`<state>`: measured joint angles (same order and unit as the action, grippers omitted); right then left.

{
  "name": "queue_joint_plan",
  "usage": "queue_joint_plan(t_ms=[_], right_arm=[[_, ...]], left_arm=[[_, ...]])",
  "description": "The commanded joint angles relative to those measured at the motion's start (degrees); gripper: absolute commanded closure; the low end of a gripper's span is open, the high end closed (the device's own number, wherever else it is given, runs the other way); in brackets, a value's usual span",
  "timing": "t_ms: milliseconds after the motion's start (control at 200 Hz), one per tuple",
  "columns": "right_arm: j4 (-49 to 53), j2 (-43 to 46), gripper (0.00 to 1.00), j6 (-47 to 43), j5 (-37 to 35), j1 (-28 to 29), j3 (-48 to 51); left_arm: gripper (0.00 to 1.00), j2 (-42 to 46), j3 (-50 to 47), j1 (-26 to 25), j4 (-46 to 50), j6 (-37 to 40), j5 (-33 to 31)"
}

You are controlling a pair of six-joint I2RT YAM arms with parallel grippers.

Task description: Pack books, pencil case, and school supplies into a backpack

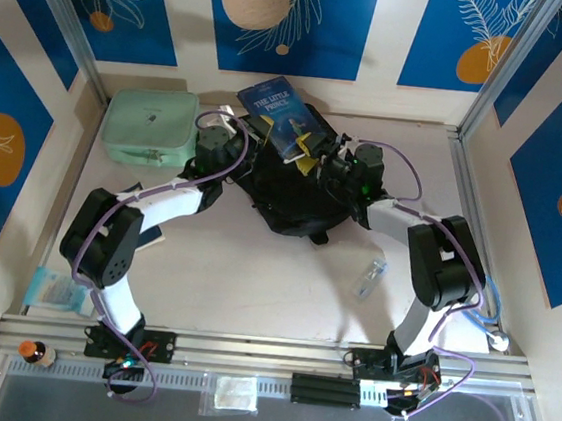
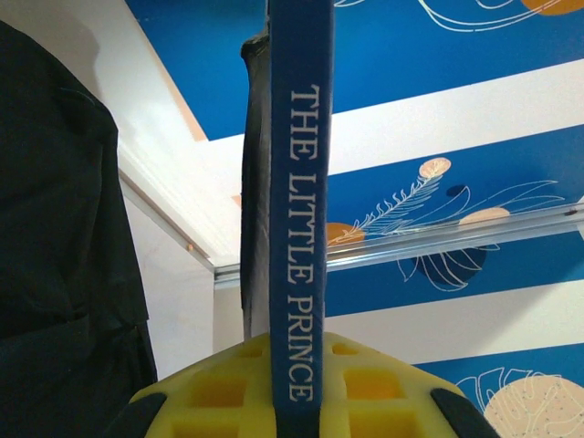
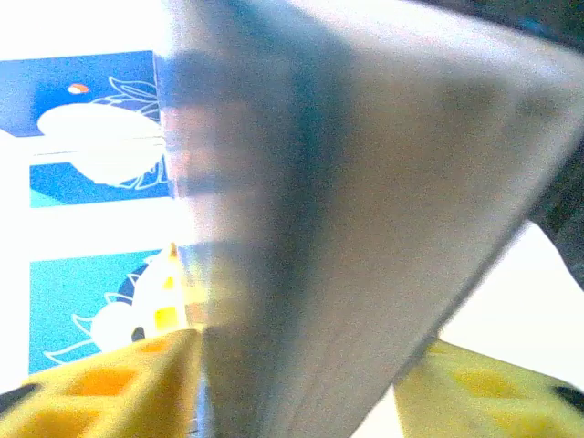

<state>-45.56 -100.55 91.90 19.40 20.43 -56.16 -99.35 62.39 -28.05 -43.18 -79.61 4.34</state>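
Observation:
The bright blue book (image 1: 281, 115), "The Little Prince", is held tilted above the back of the black backpack (image 1: 291, 207). My left gripper (image 1: 259, 128) is shut on it. In the left wrist view its spine (image 2: 301, 182) stands upright between the yellow pads of the left gripper (image 2: 297, 365), with the backpack (image 2: 55, 228) at the left. My right gripper (image 1: 312, 158) is at the book's lower right corner. Its jaws stand open around the blurred book (image 3: 347, 182), with a thin gap at the right finger. The mint green pencil case (image 1: 151, 127) lies at the back left. A small clear plastic piece (image 1: 370, 278) lies right of the backpack.
A light blue packet (image 1: 56, 290) lies at the front left beside the left arm's base. A small brown bottle (image 1: 35, 353) and a white sachet (image 1: 234, 394) sit on the near rail. Blue-and-white walls close in the table on three sides.

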Motion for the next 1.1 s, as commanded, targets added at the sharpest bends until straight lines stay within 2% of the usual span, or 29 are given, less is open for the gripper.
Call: queue_joint_plan(t_ms=[0,40,120,195,345,430,615,735,820,915,1095], right_arm=[[-2.28,0.32,0.61,-0.51,-1.01,0.23,-0.29],[-1.56,0.85,0.69,-1.28,-1.35,0.15,-0.03],[0.42,2.62,0.83,-3.89,-1.92,-0.33,0.72],[3.45,4.91,0.91,-7.34,-2.17,-1.03,1.43],[13.4,11.11,0.96,-16.31,-2.74,-3.07,2.58],[20.83,15.43,0.97,-21.6,-3.93,-4.67,3.06],[36.75,24.37,0.98,-32.33,-7.22,-9.4,3.84],[44.79,29.51,0.98,-36.89,-9.71,-12.57,4.64],[49.43,32.75,0.98,-38.68,-11.95,-14.46,5.23],[52.47,35.42,0.98,-39.55,-13.53,-16.03,5.54],[55.43,37.67,0.98,-39.14,-14.48,-18.02,6.2]], left_arm=[[1.0,0.71,1.83,-0.25,-4.48,-0.51,-0.43],[0.97,1.03,1.46,-0.12,-3.44,0.03,-0.17],[0.83,2.14,0.16,0.1,-0.81,2.45,0.18],[0.72,3.62,-1.4,0.36,2.44,7.32,1.02],[0.5,6.66,-2.54,0.3,14.58,21.78,4.53],[0.44,7.0,-2.41,0.13,21.03,29.27,8.55],[0.35,5.36,1.66,-3.24,32.61,45.67,15.88],[0.33,2.85,8.59,-7.07,44.48,62.07,18.22],[0.33,-0.05,14.16,-9.15,53.17,74.35,24.69],[0.35,-3.8,20.8,-11.57,62.27,82.05,21.73],[0.38,-9.96,29.28,-14.35,71.98,88.67,18.39]])
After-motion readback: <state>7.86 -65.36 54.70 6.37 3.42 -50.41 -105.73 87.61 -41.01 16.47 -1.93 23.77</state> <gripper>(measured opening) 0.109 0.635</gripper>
